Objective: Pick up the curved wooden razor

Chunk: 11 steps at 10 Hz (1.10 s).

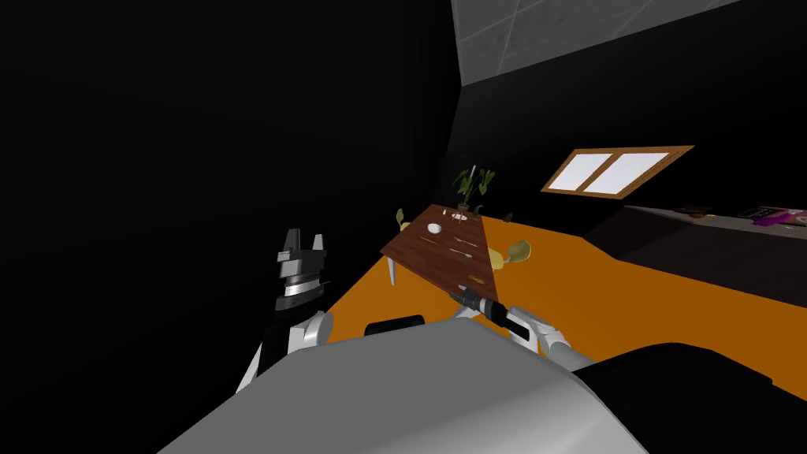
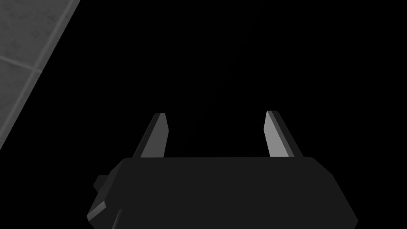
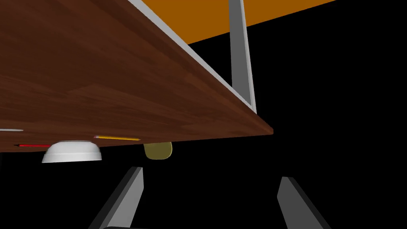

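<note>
A brown wooden table [image 1: 429, 254] stands ahead on the orange floor, carrying small items. A small brownish thing [image 1: 475, 278] lies near its closest edge; it is too small to name as the razor. My right gripper [image 1: 459, 295] reaches toward that near edge. In the right wrist view the right gripper [image 3: 210, 187] is open with nothing between its fingers, facing along the tabletop [image 3: 99, 71] from close to its corner. My left gripper [image 1: 306, 238] is raised at the left, away from the table, and in its own view the left gripper [image 2: 216, 117] is open and empty.
On the table lie a white bowl [image 3: 71, 152], a yellow pencil [image 3: 117, 138] and a red pencil [image 3: 33, 146]. Yellow chairs [image 1: 518, 251] stand beside it and a potted plant [image 1: 473, 187] behind. A dark counter [image 1: 709, 236] runs along the right. Black area surrounds the left.
</note>
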Motion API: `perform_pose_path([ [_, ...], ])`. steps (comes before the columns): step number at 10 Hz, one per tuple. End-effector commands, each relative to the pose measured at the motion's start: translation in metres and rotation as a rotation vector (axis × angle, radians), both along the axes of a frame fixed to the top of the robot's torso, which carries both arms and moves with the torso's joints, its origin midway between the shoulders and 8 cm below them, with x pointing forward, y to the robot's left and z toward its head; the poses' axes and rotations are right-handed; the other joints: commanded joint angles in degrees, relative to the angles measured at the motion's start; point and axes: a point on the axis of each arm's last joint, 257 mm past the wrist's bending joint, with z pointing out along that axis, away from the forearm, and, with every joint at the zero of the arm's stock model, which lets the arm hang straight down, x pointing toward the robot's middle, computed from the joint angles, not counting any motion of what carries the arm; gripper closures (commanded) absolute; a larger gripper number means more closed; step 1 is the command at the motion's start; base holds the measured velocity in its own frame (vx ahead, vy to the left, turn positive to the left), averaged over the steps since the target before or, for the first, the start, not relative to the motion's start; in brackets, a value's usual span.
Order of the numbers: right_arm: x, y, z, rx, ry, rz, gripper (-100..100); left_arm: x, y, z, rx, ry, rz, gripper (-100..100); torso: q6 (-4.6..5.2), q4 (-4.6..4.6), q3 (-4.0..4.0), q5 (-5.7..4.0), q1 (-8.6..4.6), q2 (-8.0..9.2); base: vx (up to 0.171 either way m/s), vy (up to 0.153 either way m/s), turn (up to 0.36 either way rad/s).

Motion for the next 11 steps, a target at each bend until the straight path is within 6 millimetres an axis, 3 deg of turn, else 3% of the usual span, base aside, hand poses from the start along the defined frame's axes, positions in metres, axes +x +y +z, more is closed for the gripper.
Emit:
perform_pose_path([
  [1,-0.008,-0.017,-0.01,-0.048,0.034,-0.008,-100,0.0,0.0,0.0,0.0,0.0,0.0,0,0.0,0.0,0.0,0.0,0.0,0.0,0.052,0.033,0.074],
  [6,-0.064,-0.125,-0.043,-0.318,0.209,0.001,-100,0.0,0.0,0.0,0.0,0.0,0.0,0,-0.01,-0.01,-0.03,-0.01,-0.03,-0.05,0.072,0.037,0.156],
  [8,-0.072,-0.136,-0.046,-0.331,0.228,-0.016,-100,0.0,0.0,0.0,0.0,0.0,0.0,0,0.04,-0.01,-0.02,-0.02,-0.08,-0.02,0.043,0.012,0.022],
  [9,-0.083,-0.157,-0.047,-0.386,0.262,-0.011,-100,0.0,0.0,0.0,0.0,0.0,0.0,0,0.05,0.01,0.04,-0.03,-0.09,0.09,0.034,0.027,0.12],
  [11,-0.096,-0.181,-0.048,-0.44,0.3,-0.014,-100,0.0,0.0,0.0,0.0,0.0,0.0,0,0.05,0.01,0.04,-0.02,-0.08,0.08,0.044,0.009,0.091],
])
